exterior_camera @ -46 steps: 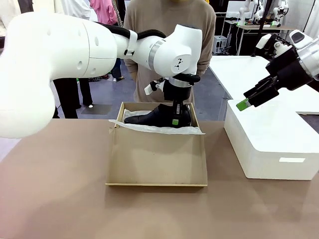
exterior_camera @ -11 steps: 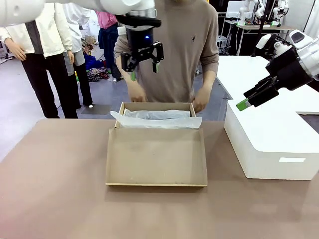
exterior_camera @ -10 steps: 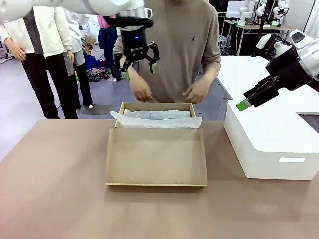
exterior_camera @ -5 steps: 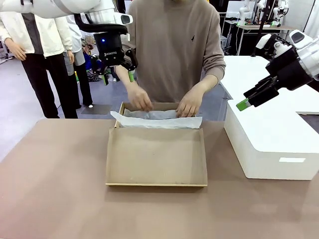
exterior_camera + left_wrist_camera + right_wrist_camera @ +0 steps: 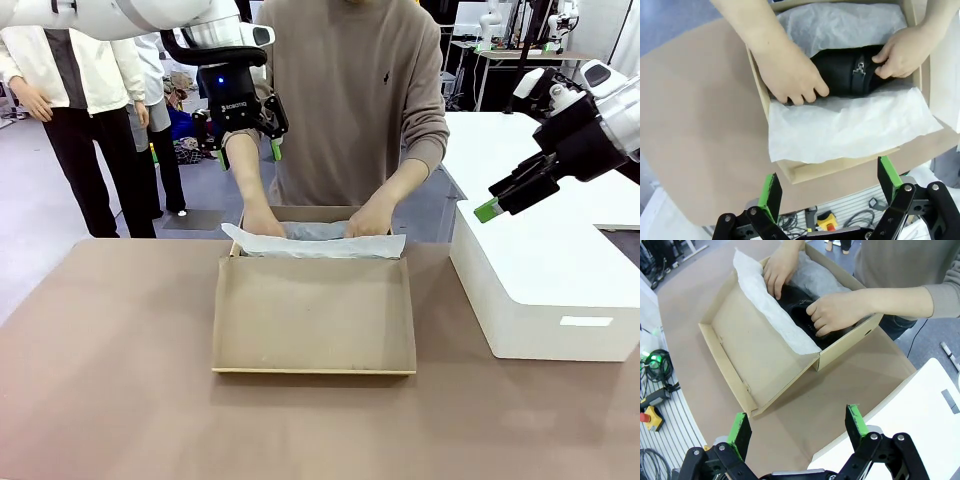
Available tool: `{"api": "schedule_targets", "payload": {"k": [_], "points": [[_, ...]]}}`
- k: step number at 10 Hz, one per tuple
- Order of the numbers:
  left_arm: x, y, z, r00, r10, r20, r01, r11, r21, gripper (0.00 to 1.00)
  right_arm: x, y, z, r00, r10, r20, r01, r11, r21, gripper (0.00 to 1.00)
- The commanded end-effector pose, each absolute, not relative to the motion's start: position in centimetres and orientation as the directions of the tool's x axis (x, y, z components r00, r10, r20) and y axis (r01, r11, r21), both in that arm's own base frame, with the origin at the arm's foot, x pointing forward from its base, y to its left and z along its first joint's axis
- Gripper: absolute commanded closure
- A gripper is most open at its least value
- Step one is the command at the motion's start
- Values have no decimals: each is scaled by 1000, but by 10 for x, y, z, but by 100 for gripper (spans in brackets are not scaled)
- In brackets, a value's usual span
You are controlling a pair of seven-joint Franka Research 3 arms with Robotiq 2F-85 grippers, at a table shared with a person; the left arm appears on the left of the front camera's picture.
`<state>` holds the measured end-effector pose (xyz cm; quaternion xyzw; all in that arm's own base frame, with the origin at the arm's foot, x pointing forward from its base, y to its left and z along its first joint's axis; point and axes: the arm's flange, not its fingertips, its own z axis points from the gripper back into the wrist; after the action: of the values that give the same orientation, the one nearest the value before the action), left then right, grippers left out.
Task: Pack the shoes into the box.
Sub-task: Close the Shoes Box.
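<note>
Brown tabletop (image 5: 120,380), shared with a person, carried the box (image 5: 312,320), its lid flap lying open toward us. Inside the box, on white tissue paper (image 5: 320,245), lay the shoes (image 5: 842,75), with the person's right hand (image 5: 792,75) and left hand (image 5: 902,52) resting on them. Our left gripper (image 5: 248,152) hovered high on our side of the box, fingers spread and empty. Our right gripper (image 5: 797,421) hung well to the box's right, likewise spread and empty. We judged the shoes fairly light and stiff in sole and heel, their glossy leather slippery and easily scuffed. A hold across the heel or collar would serve better than the smooth toe.
</note>
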<state>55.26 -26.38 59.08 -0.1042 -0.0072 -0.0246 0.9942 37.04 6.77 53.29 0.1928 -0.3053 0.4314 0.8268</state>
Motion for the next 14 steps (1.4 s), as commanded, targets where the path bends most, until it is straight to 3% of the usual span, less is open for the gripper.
{"api": "schedule_targets", "payload": {"k": [1,9,11,14], "points": [[553,-261,591,999,-38,19,41,975,-220,0,374,67,533,425,584,692,-840,540,61,0],[553,-263,591,999,-46,19,49,977,-207,0,374,67,533,425,584,692,-840,540,61,0],[548,-235,605,950,-312,13,310,938,-157,0,374,67,533,425,584,692,-840,540,61,0],[538,-188,621,825,-565,7,563,820,-99,0,374,67,533,425,584,692,-840,540,61,0]]}}
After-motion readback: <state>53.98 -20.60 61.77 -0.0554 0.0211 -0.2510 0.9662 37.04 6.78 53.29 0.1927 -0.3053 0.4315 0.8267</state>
